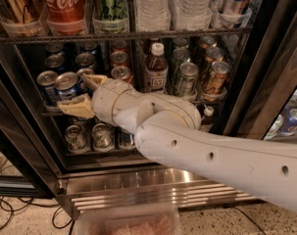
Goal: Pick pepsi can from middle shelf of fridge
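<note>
The fridge point(20, 146) stands open in front of me, with cans and bottles on its wire shelves. On the left of the middle shelf point(50, 114) is the blue pepsi can point(67, 87), silver lid up, with a second blue can point(47, 84) just left of it. My gripper point(75, 93) reaches in from the right on a white arm. One tan finger lies above and right of the pepsi can and one below it, closed against its sides. The can's right side is hidden by the gripper.
More cans stand behind on the middle shelf, with a brown bottle point(155, 70) and green and orange cans point(185, 80) to the right. A Coca-Cola can point(64, 6) and water bottles are on the top shelf. Cans point(89, 136) fill the bottom shelf. The steel base panel point(153, 185) is below.
</note>
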### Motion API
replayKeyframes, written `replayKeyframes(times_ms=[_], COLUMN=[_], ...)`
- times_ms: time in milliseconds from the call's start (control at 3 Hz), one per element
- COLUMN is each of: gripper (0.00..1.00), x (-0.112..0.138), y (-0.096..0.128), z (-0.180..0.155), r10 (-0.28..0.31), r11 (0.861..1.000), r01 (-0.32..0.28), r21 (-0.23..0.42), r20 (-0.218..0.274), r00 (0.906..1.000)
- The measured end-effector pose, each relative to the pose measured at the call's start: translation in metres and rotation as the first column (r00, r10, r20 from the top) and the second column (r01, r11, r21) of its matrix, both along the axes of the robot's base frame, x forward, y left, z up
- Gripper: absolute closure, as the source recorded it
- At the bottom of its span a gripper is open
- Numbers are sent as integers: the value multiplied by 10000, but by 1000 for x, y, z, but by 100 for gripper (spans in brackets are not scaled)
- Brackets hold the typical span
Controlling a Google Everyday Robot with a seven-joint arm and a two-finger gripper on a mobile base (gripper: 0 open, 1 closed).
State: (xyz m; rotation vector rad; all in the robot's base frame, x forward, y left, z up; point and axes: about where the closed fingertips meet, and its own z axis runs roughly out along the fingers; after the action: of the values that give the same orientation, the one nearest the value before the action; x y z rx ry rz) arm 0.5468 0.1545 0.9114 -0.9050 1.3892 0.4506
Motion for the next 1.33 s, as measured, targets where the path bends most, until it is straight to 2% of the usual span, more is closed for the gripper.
replayKeyframes(times_ms=[333,667,1000,1333], gripper=[100,100,100,100], x=[-16,-26,-29,-36], y=[-1,-15,-14,-13], z=[-10,-28,-26,-39], r10=[287,300,398,670], r11=[9996,9995,9992,9977], r01=[-289,-303,-403,-664], r21=[-33,-17,-38,93], r20=[-489,-928,-934,-1153], r00=[9984,9952,9948,9911])
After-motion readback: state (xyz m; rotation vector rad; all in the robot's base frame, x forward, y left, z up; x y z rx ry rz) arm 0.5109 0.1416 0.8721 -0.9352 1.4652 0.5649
